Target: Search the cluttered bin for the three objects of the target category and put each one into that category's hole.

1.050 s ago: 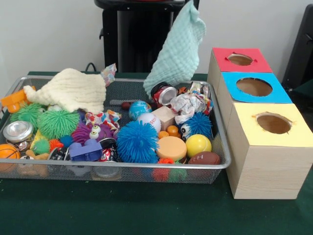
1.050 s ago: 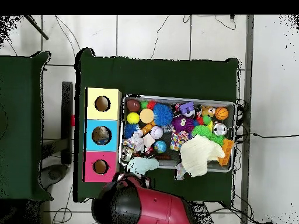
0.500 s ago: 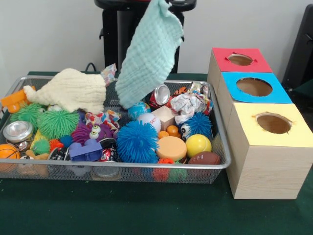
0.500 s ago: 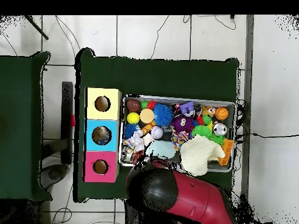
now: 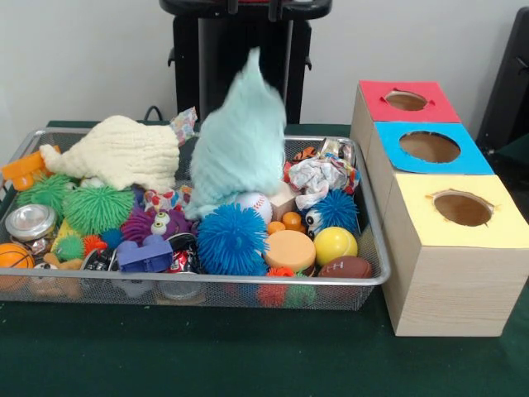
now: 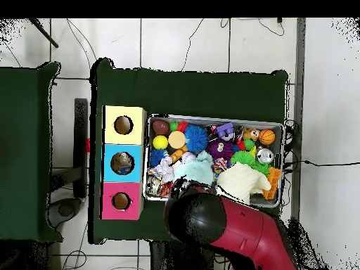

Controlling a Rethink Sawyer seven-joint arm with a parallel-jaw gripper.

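A mint-green cloth (image 5: 240, 145) drops loose onto the middle of the wire mesh bin (image 5: 374, 240), its peak free of any grip; in the overhead view the cloth (image 6: 197, 167) lies over the balls. My gripper (image 5: 253, 7) shows only as two tips at the top edge, spread apart and open with nothing between them. In the overhead view the red arm (image 6: 211, 221) hides the gripper. A cream cloth (image 5: 120, 153) lies at the bin's back left. A blue spiky ball (image 5: 231, 240), a baseball (image 5: 254, 203) and a yellow ball (image 5: 335, 245) sit at the front.
Three wooden boxes stand right of the bin, each with a round hole: red-topped (image 5: 407, 101), blue-topped (image 5: 430, 147), yellow-topped (image 5: 463, 208). Green spiky balls (image 5: 97, 208), a purple toy (image 5: 149, 225), crumpled paper (image 5: 318, 175) and a small football (image 5: 345, 267) crowd the bin.
The mint cloth swung left from above the bin's right side, then came free of the gripper and fell into the bin's middle. The arm moved left in the front view.
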